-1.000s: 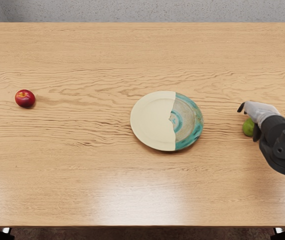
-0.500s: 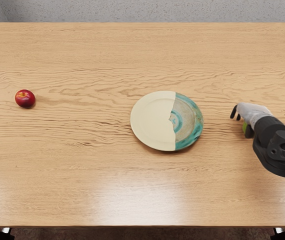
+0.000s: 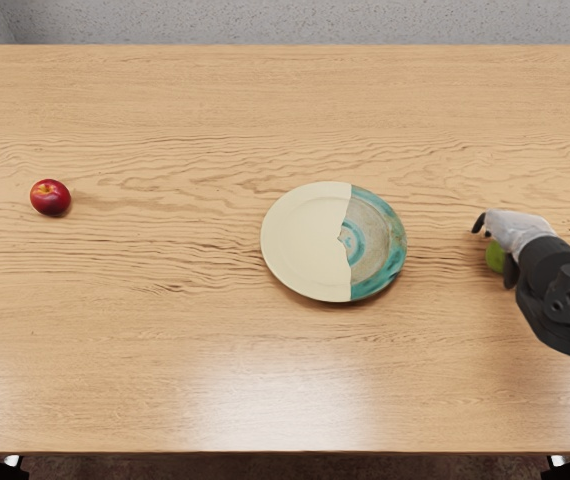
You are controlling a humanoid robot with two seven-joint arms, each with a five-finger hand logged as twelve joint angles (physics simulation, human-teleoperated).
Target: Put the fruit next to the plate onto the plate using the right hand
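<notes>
The right hand (image 3: 510, 238) is covering the green fruit (image 3: 495, 258) right of the plate (image 3: 300, 240); its grip is unclear, needing firm closure before lifting.

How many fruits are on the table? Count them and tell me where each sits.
2. A red apple lies at the far left of the table, apart from the plate. A green fruit sits right of the plate, partly hidden under the right hand.
</notes>
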